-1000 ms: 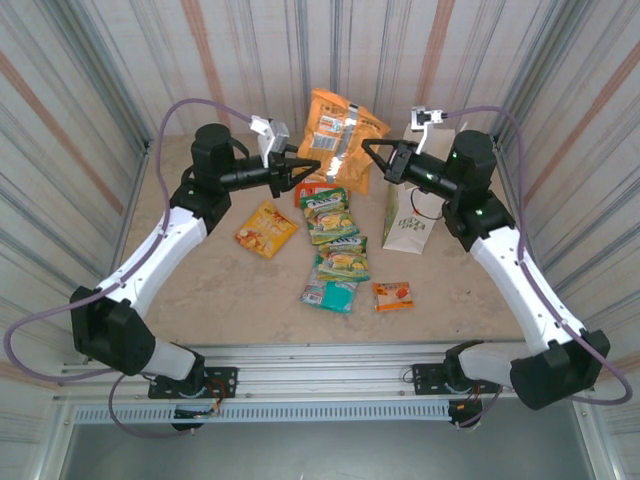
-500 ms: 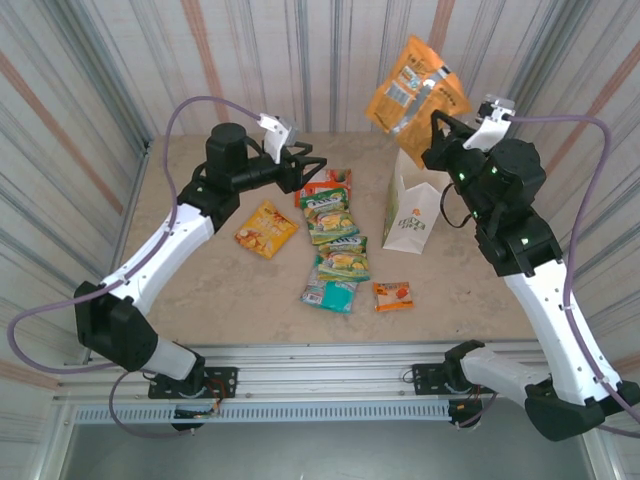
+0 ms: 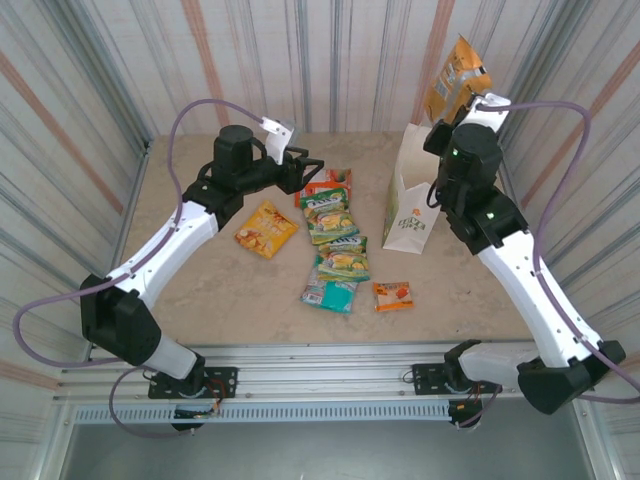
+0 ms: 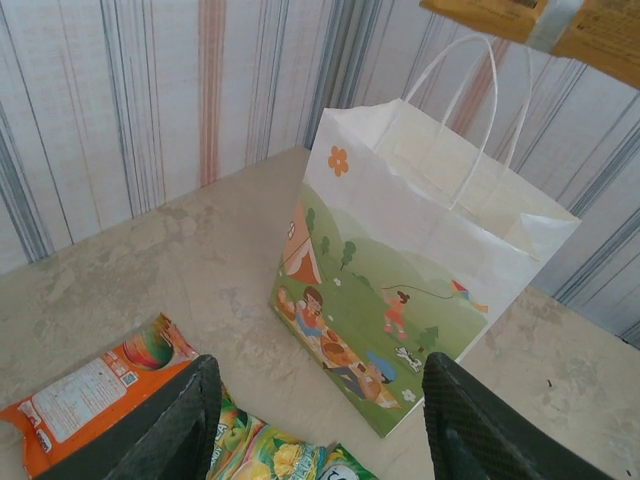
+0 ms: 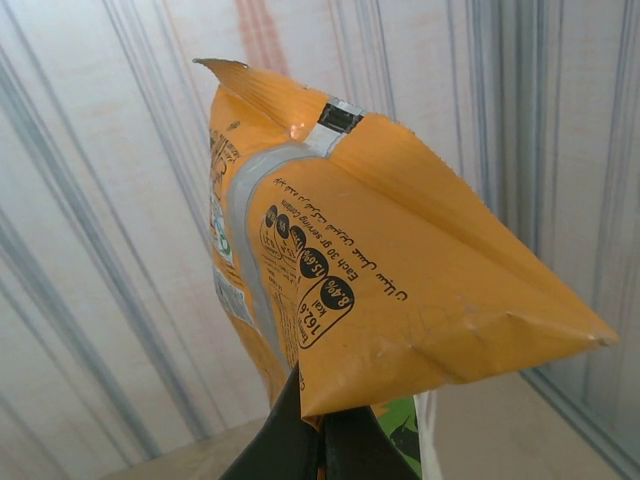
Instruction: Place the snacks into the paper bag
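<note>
orange packet (image 3: 455,85) lifted, above paper bag (image 3: 408,205)

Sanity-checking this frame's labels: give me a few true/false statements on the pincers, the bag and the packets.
1. The right pincer grips a large orange foil packet in the air, higher than the white paper gift bag. True.
2. The left pincer is shut on a packet. False: it is open and empty.
3. The bag lies flat. False: it stands upright.
4. A teal foil packet lies on the table beside a small orange packet. True.
</note>
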